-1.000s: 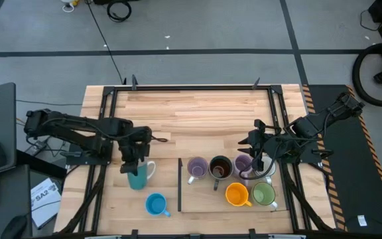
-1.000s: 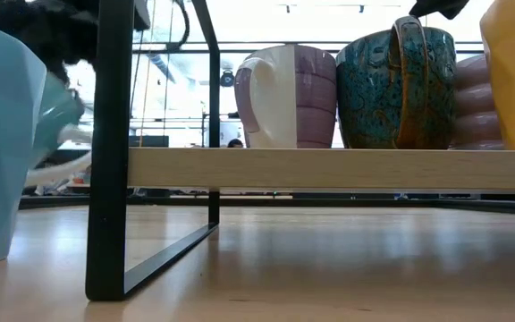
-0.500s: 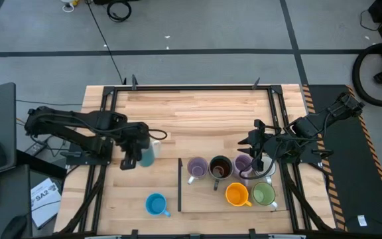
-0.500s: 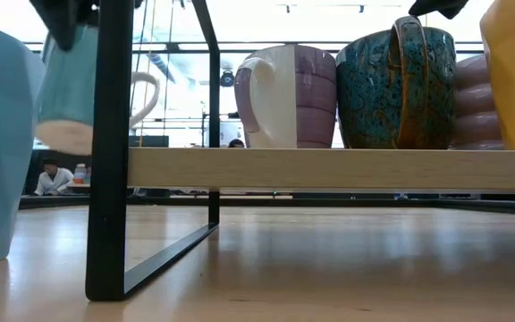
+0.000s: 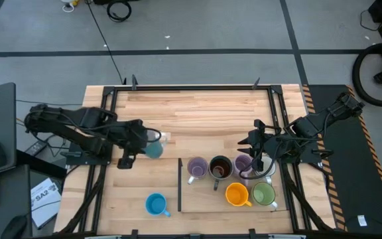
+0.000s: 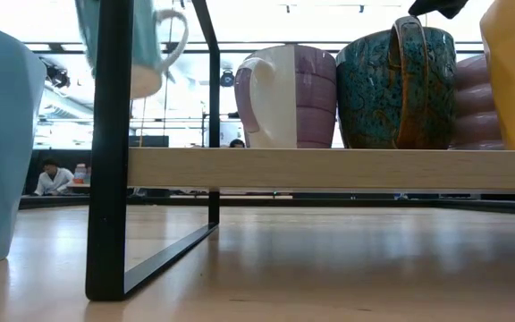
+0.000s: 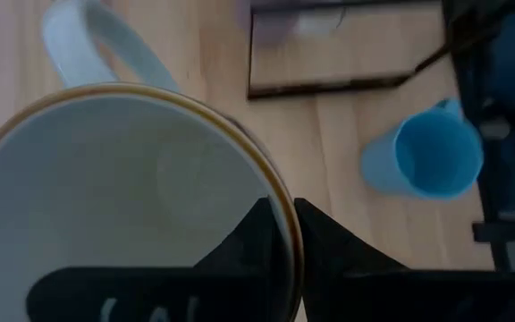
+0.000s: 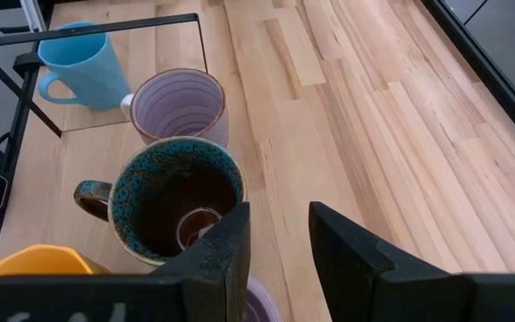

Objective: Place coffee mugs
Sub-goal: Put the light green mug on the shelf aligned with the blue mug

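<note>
Since the earlier frames the teal mug (image 5: 153,149) has risen off the table (image 5: 197,109) and travelled away from the bright blue mug (image 5: 156,204), carried by the left gripper (image 5: 140,141). In the low view it now hangs high, clear of the table top, with its white handle (image 6: 173,36) showing beside the black rack post (image 6: 113,148).

The left gripper is clamped on the teal mug's rim: in the left wrist view one dark finger (image 7: 259,240) sits inside the rim and the other outside it. The mug (image 7: 123,201) is tilted, its pale interior facing the wrist camera.

The bright blue mug stands upright on the table, just beside the left edge of the rack shelf (image 5: 199,199).

On the shelf stand a purple mug (image 5: 197,167), the dark teal mug with brown inside (image 5: 220,168), a second purple mug (image 5: 243,163), the orange mug (image 5: 237,194) and the green mug (image 5: 264,194). A white mug is there too, partly hidden by the right arm.

The right gripper (image 5: 254,151) hovers above the second purple mug, its fingers (image 8: 226,246) parted and gripping nothing.
</note>
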